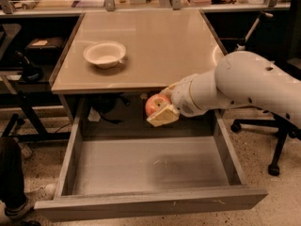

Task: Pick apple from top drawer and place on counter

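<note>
The red-orange apple [154, 104] is held in my gripper [161, 108], whose pale fingers [163, 116] are shut around it. The gripper holds it in the air above the back of the open grey top drawer [141, 166], just below the front edge of the beige counter [155, 46]. My white arm [235, 86] reaches in from the right. The drawer's flat bottom is bare.
A white bowl [105, 54] sits on the counter's left side. A black office chair base [275, 140] stands on the floor at right. A dark stand and cables [28, 74] are at left. A person's leg [9, 178] shows at lower left.
</note>
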{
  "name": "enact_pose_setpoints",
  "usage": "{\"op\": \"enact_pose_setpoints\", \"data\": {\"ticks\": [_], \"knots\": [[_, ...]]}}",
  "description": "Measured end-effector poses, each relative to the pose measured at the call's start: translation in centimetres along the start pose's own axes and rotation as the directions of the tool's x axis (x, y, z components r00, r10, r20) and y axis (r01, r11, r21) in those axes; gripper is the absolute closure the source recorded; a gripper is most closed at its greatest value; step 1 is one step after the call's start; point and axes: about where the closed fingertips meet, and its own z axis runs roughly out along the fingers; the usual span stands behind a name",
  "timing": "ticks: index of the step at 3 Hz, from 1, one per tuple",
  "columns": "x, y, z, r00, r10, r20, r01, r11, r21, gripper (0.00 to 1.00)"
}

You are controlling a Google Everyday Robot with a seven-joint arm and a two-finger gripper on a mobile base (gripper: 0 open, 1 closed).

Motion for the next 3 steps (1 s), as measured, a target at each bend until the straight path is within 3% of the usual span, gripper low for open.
{"op": "enact_pose_setpoints", "data": {"ticks": [1,2,3], "knots": [[-0.4,-0.2,-0.4,1.0,-0.007,0.01,0.007,0.9999,0.014,1.0],[-2.3,-3.7,-2.3,1.0,-0.011,0.029,0.01,0.9981,0.061,1.0],[-3.7,-9.5,-3.4,0.999,-0.005,0.035,0.002,0.9971,0.076,1.0]]}}
